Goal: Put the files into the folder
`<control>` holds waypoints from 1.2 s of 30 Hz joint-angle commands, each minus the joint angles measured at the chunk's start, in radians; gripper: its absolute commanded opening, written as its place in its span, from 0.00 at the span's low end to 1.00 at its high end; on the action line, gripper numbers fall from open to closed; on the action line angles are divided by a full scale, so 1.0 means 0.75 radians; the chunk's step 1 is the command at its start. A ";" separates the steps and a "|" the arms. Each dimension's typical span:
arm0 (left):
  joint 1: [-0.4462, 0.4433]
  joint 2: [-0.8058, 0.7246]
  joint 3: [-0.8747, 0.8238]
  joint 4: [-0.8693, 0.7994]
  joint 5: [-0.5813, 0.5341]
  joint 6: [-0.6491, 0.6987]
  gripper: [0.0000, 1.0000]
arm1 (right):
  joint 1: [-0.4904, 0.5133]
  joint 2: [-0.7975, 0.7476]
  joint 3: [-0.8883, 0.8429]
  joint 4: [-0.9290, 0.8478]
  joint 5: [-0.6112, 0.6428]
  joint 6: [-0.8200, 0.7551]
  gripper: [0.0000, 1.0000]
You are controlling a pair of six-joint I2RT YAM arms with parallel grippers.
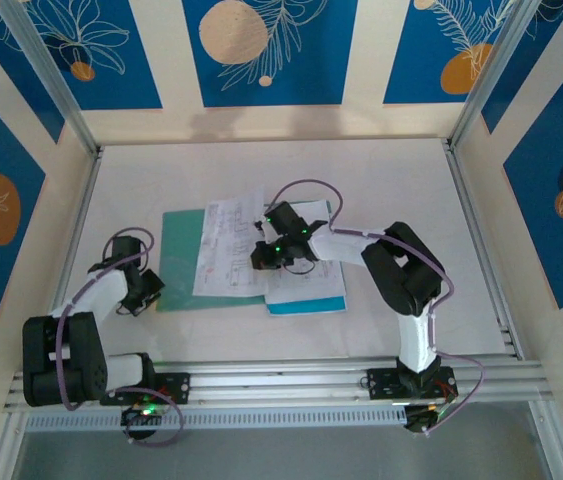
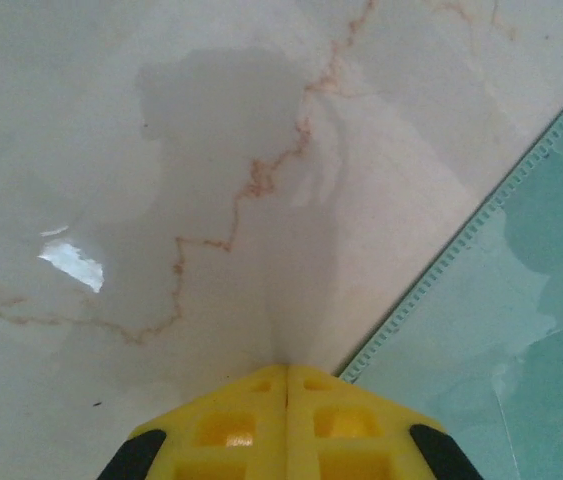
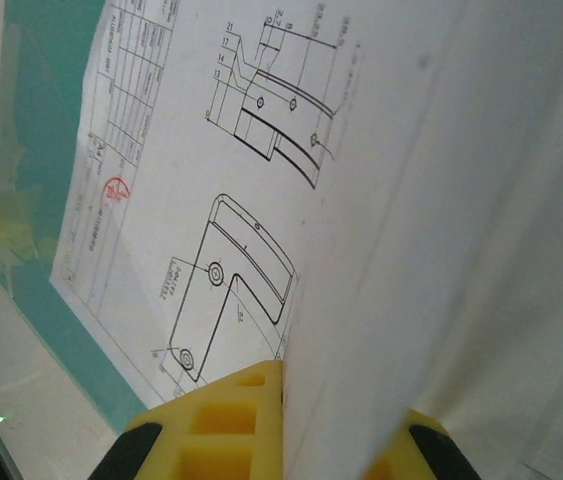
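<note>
The teal-green folder lies flat left of centre, and its ribbed edge runs beside my left gripper. A white sheet of the files, printed with line drawings, rests partly on the folder. My right gripper is shut on a white sheet that rises between its yellow fingers and hides part of the right one. More white files on a bright blue sheet lie under the right arm. My left gripper is shut on nothing, low over bare table at the folder's near left edge.
The marble table is walled by panels on three sides, with metal rails along the left, right and near edges. Open surface lies behind and to the right of the papers.
</note>
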 commanded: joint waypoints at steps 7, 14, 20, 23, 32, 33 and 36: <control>0.015 0.043 -0.041 0.068 0.092 0.028 0.00 | 0.069 0.109 0.144 0.033 -0.051 0.063 0.00; 0.014 0.062 -0.047 0.082 0.106 0.026 0.00 | 0.086 0.175 0.203 0.032 -0.073 0.080 0.00; 0.015 0.057 -0.052 0.084 0.106 0.029 0.00 | 0.104 0.221 0.242 0.035 -0.086 0.095 0.00; 0.015 0.057 -0.053 0.085 0.111 0.028 0.00 | 0.115 0.233 0.256 0.035 -0.089 0.103 0.00; 0.014 0.059 -0.057 0.087 0.114 0.031 0.00 | 0.139 0.262 0.296 0.020 -0.111 0.104 0.00; 0.015 0.060 -0.057 0.090 0.114 0.031 0.00 | 0.141 0.266 0.302 0.014 -0.110 0.102 0.00; 0.015 0.062 -0.058 0.092 0.116 0.033 0.00 | 0.150 0.282 0.321 0.002 -0.117 0.100 0.00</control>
